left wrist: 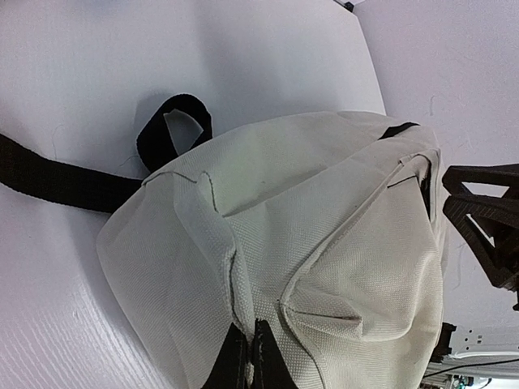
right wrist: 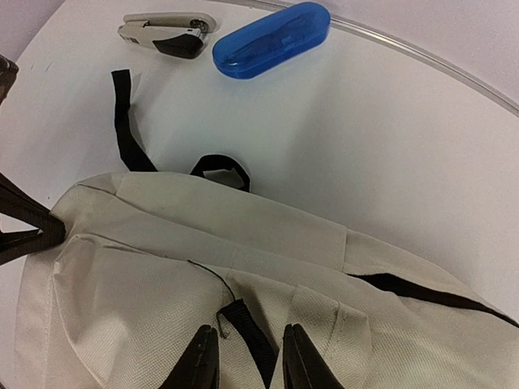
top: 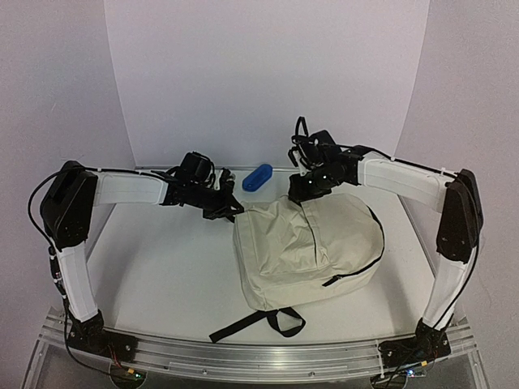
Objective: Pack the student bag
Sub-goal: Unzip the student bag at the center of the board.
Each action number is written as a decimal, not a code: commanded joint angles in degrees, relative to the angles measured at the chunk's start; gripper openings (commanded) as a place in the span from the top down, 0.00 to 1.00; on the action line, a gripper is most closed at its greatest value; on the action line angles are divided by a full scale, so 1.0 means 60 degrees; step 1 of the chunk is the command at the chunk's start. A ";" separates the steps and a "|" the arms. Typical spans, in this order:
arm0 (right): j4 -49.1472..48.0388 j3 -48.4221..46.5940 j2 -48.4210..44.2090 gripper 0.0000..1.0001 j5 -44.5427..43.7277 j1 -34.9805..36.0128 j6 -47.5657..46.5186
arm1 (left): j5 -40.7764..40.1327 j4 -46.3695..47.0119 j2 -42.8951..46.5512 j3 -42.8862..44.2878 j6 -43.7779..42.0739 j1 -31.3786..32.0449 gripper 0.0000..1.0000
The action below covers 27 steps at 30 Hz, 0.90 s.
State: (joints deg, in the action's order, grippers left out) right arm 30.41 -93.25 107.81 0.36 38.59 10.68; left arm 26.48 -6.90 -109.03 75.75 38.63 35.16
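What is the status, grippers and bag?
Left gripper shut on cream fabric backpack, at corner. Right gripper open, astride black tab. Blue plastic case, grey stapler beyond, not blocking.

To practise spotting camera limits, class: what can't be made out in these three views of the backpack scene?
Contents of the student bag: every view, hidden by its own fabric.
Whether the right gripper grips the black tab: right wrist view, bottom edge cuts it off.
Stapler: top view, apparently hidden behind the left arm.

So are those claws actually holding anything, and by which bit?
The left gripper pinches the bag by a fold of fabric. The right gripper straddles the black zipper tab; a grip cannot be told.
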 commanded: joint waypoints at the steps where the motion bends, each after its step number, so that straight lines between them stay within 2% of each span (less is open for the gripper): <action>1: 0.0455 -0.0735 0.0375 0.73 0.0298 -0.0008 -0.0709 | 0.0119 0.0181 -0.0205 0.0503 -0.0320 -0.0146 1.00; 8: 0.1109 -0.1691 0.1077 0.77 0.0218 -0.0074 -0.1530 | 0.0199 0.0053 -0.0302 0.0702 -0.0354 -0.0170 1.00; 20: 0.1523 -0.1845 0.1490 0.79 -0.0014 -0.0063 -0.2306 | 0.0098 -0.0328 -0.0358 0.1005 -0.0506 -0.0191 1.00; 24: 0.1508 -0.1886 0.1716 0.88 0.0103 -0.0074 -0.2307 | 0.0048 -0.0366 -0.0350 0.1039 -0.0539 -0.0191 1.00; 27: 0.1474 -0.1868 0.1711 1.00 0.0238 -0.0070 -0.2298 | -0.0070 -0.0401 -0.0351 0.1021 -0.0515 -0.0202 1.00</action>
State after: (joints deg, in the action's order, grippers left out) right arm 38.20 -102.80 116.97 1.17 38.48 -2.50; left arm 27.27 -9.56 -110.96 79.18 36.84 34.65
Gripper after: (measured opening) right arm 0.058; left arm 0.024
